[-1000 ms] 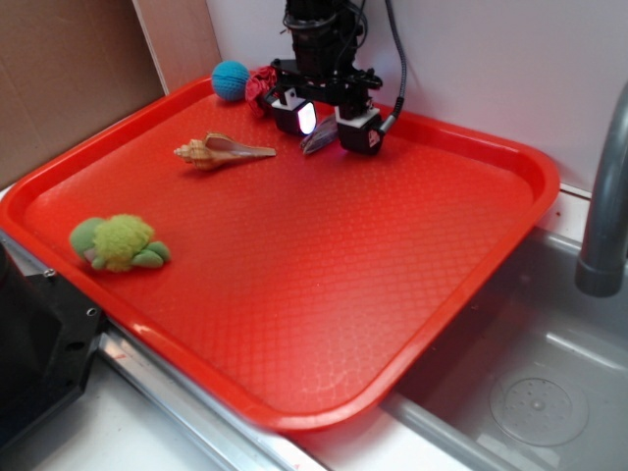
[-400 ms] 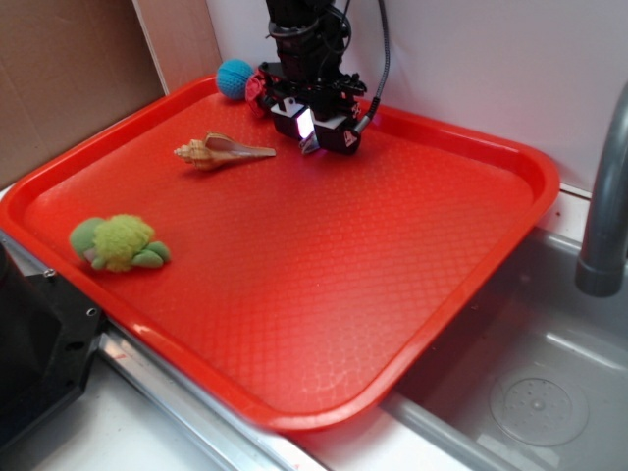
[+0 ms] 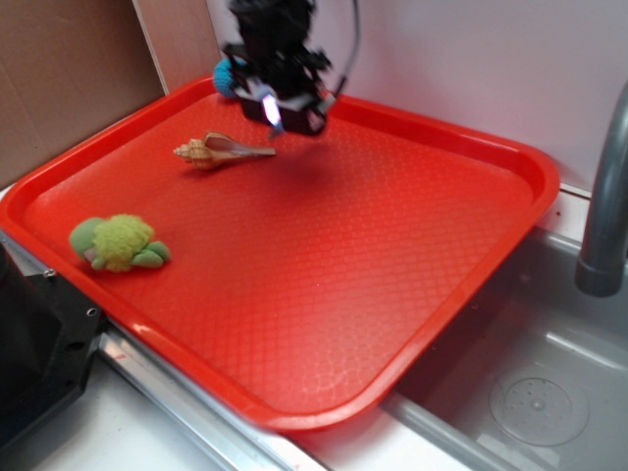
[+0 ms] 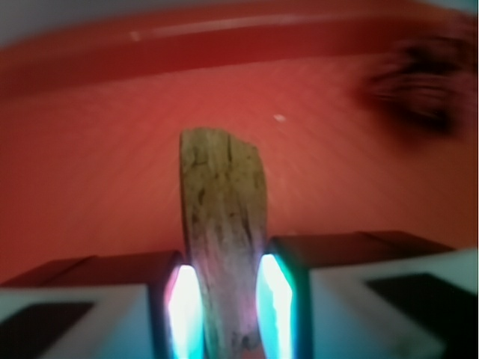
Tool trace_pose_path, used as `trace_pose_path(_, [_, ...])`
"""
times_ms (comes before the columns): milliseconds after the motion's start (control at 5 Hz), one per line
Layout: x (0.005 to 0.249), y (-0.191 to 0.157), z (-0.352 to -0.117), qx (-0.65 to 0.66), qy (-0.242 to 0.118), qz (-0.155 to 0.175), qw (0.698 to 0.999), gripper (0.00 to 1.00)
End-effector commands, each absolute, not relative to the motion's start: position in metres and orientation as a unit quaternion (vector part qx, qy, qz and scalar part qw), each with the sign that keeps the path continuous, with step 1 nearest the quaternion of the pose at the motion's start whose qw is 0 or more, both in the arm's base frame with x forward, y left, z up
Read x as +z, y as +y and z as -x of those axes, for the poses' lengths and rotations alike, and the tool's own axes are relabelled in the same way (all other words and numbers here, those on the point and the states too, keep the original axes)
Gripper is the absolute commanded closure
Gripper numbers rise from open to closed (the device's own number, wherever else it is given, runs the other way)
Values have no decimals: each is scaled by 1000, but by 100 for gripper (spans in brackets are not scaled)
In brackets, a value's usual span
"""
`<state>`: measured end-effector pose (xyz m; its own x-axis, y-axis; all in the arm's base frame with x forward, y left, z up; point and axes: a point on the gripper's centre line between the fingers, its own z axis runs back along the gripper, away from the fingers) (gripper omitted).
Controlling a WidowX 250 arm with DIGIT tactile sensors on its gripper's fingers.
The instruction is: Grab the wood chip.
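The green plush toy is lying nearest, by the front-left rim of the red tray, with the steel sink sitting to the right. Farther back, the tan seashell is resting on the textured tray floor. Beyond it, the gripper is hanging above the tray's far-left part, its fingers pinching the wood chip narrowly between them. The chip is showing as an elongated, rough, grey-brown sliver with grain running lengthwise, clear of the tray. A blue ball is peeking out behind the arm, against the pale wall.
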<state>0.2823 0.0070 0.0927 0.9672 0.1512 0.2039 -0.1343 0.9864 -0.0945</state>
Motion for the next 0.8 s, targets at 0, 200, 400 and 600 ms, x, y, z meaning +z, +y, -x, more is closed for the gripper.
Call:
trace_pose_path(0, [202,6,-220,113,-106,38,987,100])
trace_pose_path(200, [252,-5,-196,95,-94,14,991,100])
trace_pose_path(400, [261,-6,-190,85,-56,27,994,100])
trace_pose_path(600, [255,-8,-191,84,-49,16,995,100])
